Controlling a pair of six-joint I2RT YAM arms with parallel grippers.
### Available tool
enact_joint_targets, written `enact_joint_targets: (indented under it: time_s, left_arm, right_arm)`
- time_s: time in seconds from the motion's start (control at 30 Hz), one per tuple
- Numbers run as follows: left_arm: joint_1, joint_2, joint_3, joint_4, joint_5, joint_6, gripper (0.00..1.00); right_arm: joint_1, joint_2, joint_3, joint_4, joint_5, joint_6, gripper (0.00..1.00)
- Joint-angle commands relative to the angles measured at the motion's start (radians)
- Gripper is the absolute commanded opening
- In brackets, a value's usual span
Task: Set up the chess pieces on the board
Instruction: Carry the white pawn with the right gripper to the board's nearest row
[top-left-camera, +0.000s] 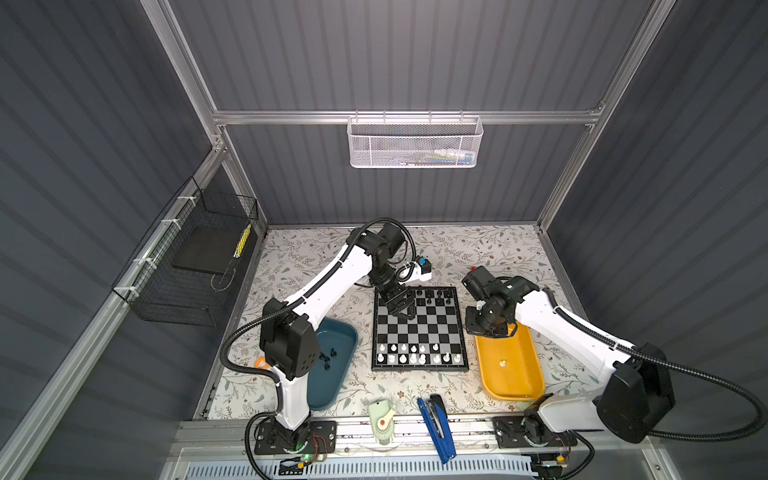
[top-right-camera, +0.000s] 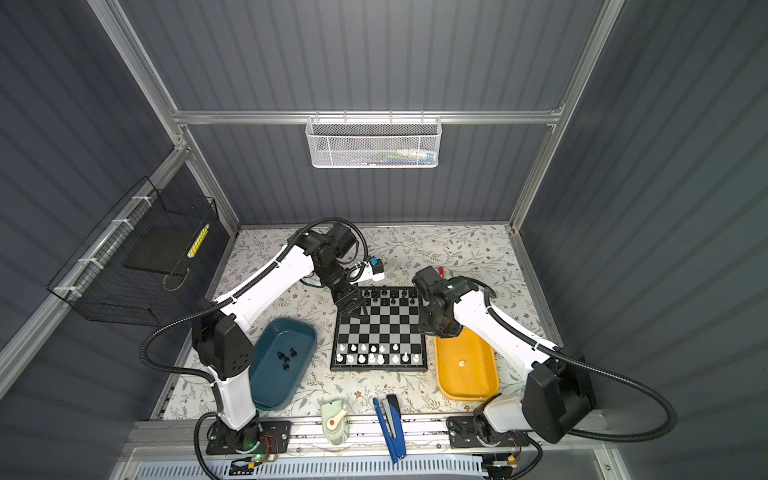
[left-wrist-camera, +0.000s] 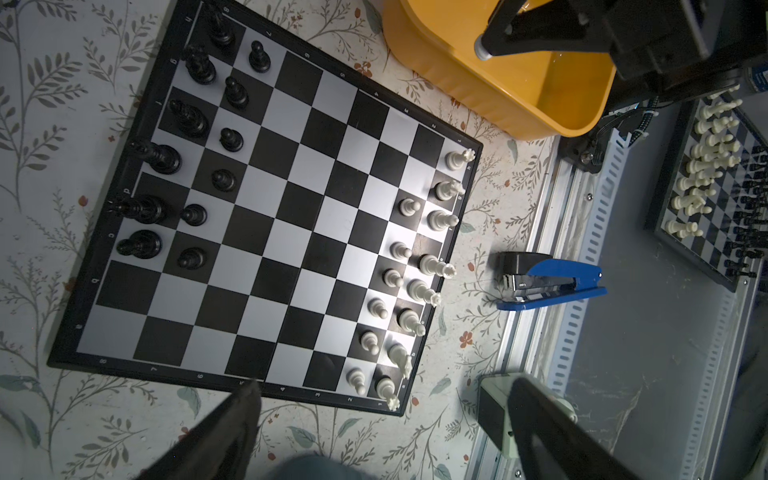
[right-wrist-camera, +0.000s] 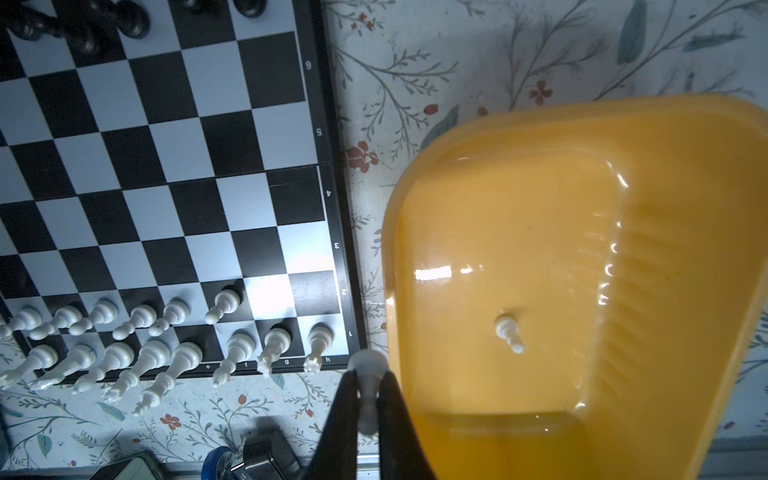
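Note:
The board (top-left-camera: 419, 368) (top-right-camera: 378, 368) lies mid-table. Several white chess pieces (top-left-camera: 413, 353) (right-wrist-camera: 141, 332) stand on its two near rows, and black ones (top-left-camera: 436, 296) (left-wrist-camera: 199, 124) on its two far rows. My left gripper (top-left-camera: 401, 311) (top-right-camera: 353, 311) (left-wrist-camera: 386, 386) hangs open and empty over the board's far-left part. Over the yellow tray's (top-left-camera: 536, 386) (right-wrist-camera: 399, 232) far end, my right gripper (top-left-camera: 485, 328) (right-wrist-camera: 368, 380) is shut on a white pawn (right-wrist-camera: 368, 368). Another white pawn (top-left-camera: 503, 363) (right-wrist-camera: 509, 332) lies in that tray. Several black pieces (top-left-camera: 328, 358) (top-right-camera: 286, 357) lie in the teal tray (top-left-camera: 349, 332).
A blue stapler (top-left-camera: 436, 428) (left-wrist-camera: 552, 286) and a pale green device (top-left-camera: 382, 419) lie at the table's front edge. The white part with a blue spot behind the board belongs to my left arm's wrist. In the left wrist view a second chessboard (left-wrist-camera: 715, 187) shows beyond the rail.

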Motion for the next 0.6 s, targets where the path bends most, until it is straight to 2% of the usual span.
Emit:
enact_joint_targets:
  time_s: [0.0, 0.3, 0.57]
  left_arm:
    - [-0.007, -0.033, -0.009, -0.012, -0.005, 0.007, 0.94]
    - [-0.007, -0.040, -0.018, -0.009, -0.015, 0.008, 0.94]
    - [-0.007, -0.041, -0.018, -0.009, -0.018, 0.009, 0.94]
  right_arm:
    - [0.032, 0.037, 0.028, 0.005, 0.000, 0.023, 0.10]
    - [0.113, 0.142, 0.036, 0.086, -0.045, 0.050, 0.10]
    - [0.142, 0.202, 0.033, 0.126, -0.069, 0.055, 0.10]
